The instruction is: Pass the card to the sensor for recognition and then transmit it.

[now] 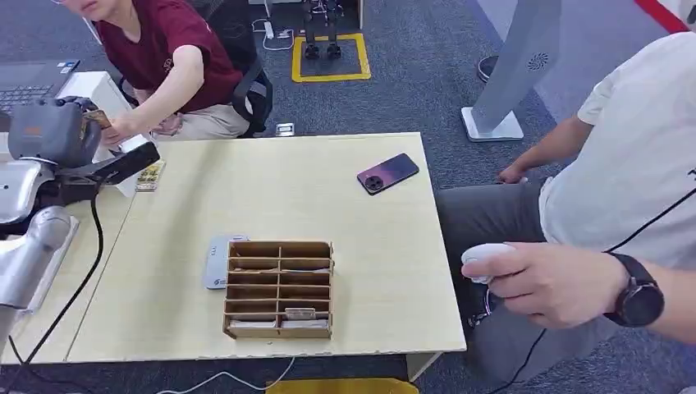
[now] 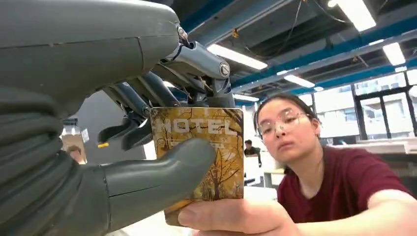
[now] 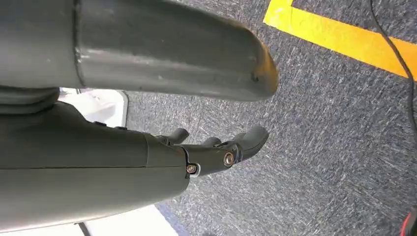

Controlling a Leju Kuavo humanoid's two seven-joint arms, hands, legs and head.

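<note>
Two hands on one card [image 2: 204,147] right now: the left hand [image 2: 147,147] has it clamped between thumb and fingers, upright, gold with HOTEL printed on it, and a person's hand [image 2: 231,219] pinches its lower edge. In the head view that left hand [image 1: 57,131] is raised at the far left corner of the tabletop [image 1: 271,189], beside the person in a dark red shirt [image 1: 176,49]. The right hand [image 3: 216,152] hangs over grey carpet, fingers loosely apart, holding nothing. On the tabletop: a wooden tray [image 1: 279,289] with compartments, the grey sensor [image 1: 215,261] touching its left side, and a phone [image 1: 387,173] well apart near the far right edge
</note>
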